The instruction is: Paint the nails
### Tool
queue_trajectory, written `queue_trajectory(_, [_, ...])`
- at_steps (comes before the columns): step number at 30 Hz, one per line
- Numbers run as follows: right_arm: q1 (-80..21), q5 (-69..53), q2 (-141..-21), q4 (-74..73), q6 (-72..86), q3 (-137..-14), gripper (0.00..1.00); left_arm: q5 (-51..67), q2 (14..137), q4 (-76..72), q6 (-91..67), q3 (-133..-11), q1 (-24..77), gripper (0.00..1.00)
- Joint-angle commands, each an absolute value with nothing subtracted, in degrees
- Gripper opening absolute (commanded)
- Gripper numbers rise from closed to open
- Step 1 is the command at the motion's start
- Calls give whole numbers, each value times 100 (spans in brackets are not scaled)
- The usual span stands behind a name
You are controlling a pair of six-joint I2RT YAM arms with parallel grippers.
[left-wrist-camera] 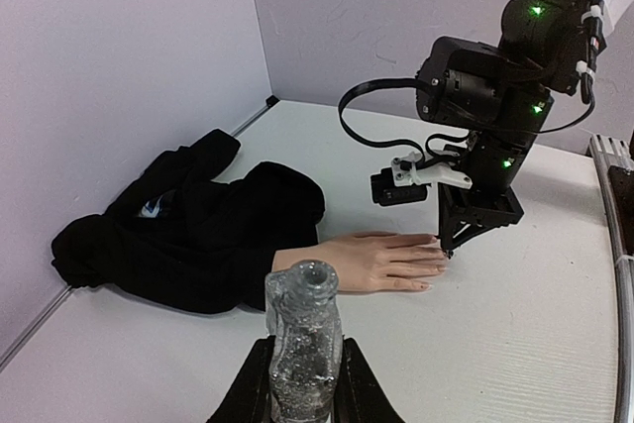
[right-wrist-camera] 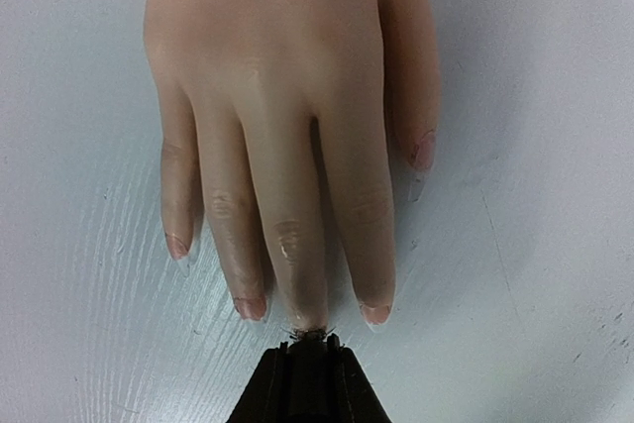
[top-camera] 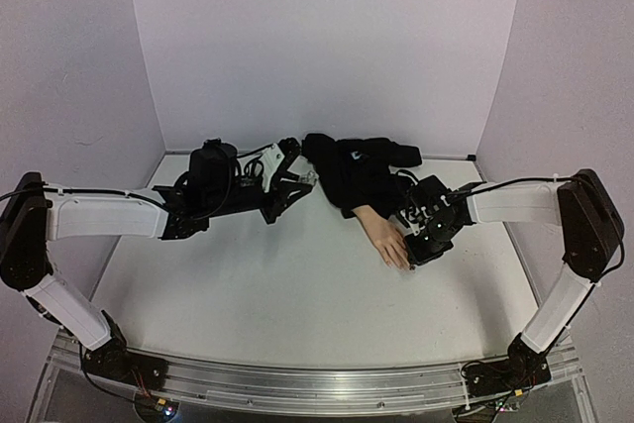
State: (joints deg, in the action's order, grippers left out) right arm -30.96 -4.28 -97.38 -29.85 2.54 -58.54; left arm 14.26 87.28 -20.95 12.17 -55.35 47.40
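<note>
Right, biggest first. White table (top-camera: 297, 284), purple walls (top-camera: 327, 37) on three sides. Left arm (top-camera: 99, 215) reached in from the left, right arm (top-camera: 515, 205) from the right.

Black sleeve (left-wrist-camera: 198, 235) lay bunched at the back of the table, near the wall. Dummy hand (top-camera: 384, 235) stuck out of it, palm down and flat on the table, fingers pointing toward the near right.

Left gripper (left-wrist-camera: 302, 388) was pinching a small clear bottle (left-wrist-camera: 302, 334) low on its body. Bottle was upright with glittery stuff inside, and well apart from the dummy hand.

Right gripper (right-wrist-camera: 309, 373) sat at the fingertips, jaws pressed together on a dark brush (right-wrist-camera: 309, 336). The bristles touched the tip of the middle finger.

Nails (right-wrist-camera: 250, 306) were on the fingertips, just in front of the right gripper. From the right wrist view the little-finger, ring, index and thumb nails showed pale and glossy. The middle nail was under the bristles, so I couldn't tell its condition.
</note>
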Motion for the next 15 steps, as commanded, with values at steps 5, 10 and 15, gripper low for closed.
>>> queue_trajectory(5, [-3144, -247, -9673, -3048, 307, -5899, 0, 1352, 8486, -2298, 1276, -5505, 4711, 0])
queue_trajectory(10, [-3149, -242, -9619, -3026, 304, -5871, 0, 1370, 8485, -2316, 1264, -5509, 4711, 0])
queue_trajectory(15, [-3168, -165, -9586, -3027, 356, -5877, 0, 1352, 8464, -2306, 1273, -5497, 4712, 0])
